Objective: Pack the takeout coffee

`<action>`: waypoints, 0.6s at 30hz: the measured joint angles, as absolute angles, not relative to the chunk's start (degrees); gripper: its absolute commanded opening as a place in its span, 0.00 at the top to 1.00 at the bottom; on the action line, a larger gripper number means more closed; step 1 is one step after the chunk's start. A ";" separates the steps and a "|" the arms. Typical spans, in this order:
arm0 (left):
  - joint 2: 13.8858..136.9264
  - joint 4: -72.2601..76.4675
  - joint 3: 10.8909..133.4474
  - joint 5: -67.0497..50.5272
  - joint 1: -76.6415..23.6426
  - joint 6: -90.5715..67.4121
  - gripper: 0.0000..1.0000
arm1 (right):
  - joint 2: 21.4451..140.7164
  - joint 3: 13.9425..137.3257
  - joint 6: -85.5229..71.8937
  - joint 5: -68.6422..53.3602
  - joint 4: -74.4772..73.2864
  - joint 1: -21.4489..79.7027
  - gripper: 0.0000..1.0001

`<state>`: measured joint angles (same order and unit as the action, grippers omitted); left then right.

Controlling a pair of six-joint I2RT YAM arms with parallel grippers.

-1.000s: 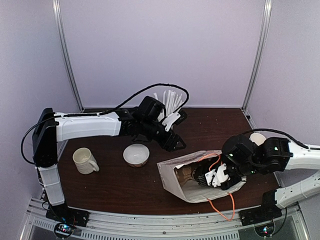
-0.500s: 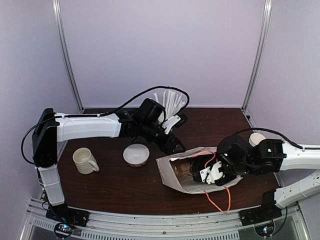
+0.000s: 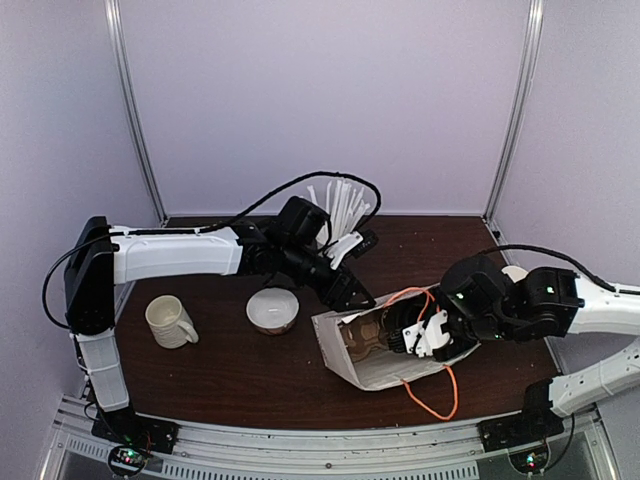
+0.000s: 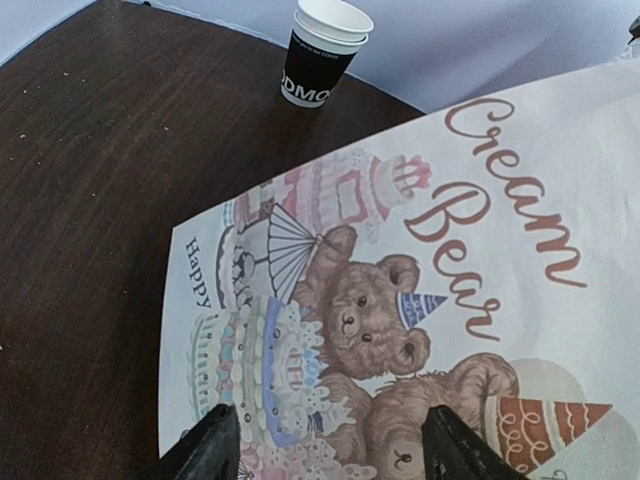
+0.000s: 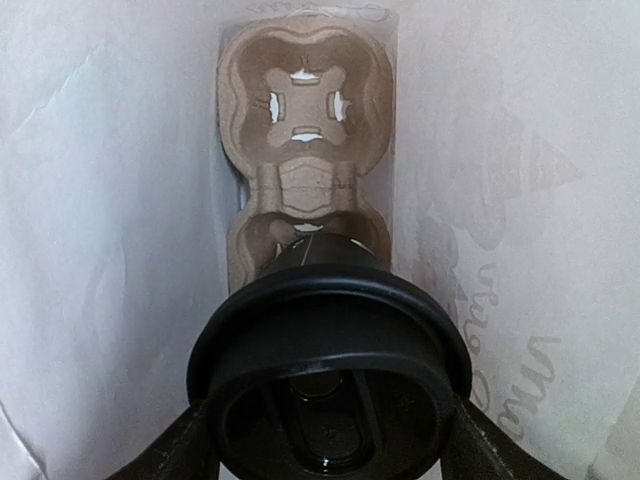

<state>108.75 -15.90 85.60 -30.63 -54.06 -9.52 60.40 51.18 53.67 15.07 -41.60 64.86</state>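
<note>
The takeout coffee (image 5: 325, 350), a black cup under a round black lid, is inside the white paper bag (image 3: 365, 370). My right gripper (image 5: 330, 455) is shut on it, one finger on each side of the lid. The cup's base points at the near pocket of a brown cardboard carrier (image 5: 305, 110) at the bag's bottom. In the top view the right gripper (image 3: 408, 335) is in the bag's mouth. My left gripper (image 4: 332, 445) is open, its fingers spread over the bag's printed bear side (image 4: 480, 260) near the bag's far left corner (image 3: 345, 290).
A lidless black paper cup (image 4: 322, 55) with a white rim stands beyond the bag by the right arm (image 3: 515, 272). A white bowl (image 3: 272, 309) and a cream mug (image 3: 170, 321) sit to the left. A white cup of stirrers (image 3: 340, 205) is at the back. An orange bag handle (image 3: 435, 395) trails in front.
My right gripper has risen slightly with the cup. The bag has shifted up and left. The left arm has barely moved.
</note>
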 measured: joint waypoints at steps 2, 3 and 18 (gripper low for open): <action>108.77 -15.88 85.60 -31.16 -54.06 -9.52 0.35 | 59.59 51.18 53.82 15.70 -41.67 64.88 0.51; 108.79 -15.88 85.60 -31.40 -54.06 -9.52 0.35 | 59.31 51.13 53.89 16.08 -41.69 64.88 0.51; 109.95 -14.92 85.60 -33.67 -54.06 -9.56 0.35 | 59.68 47.88 55.13 18.06 -37.17 64.86 0.50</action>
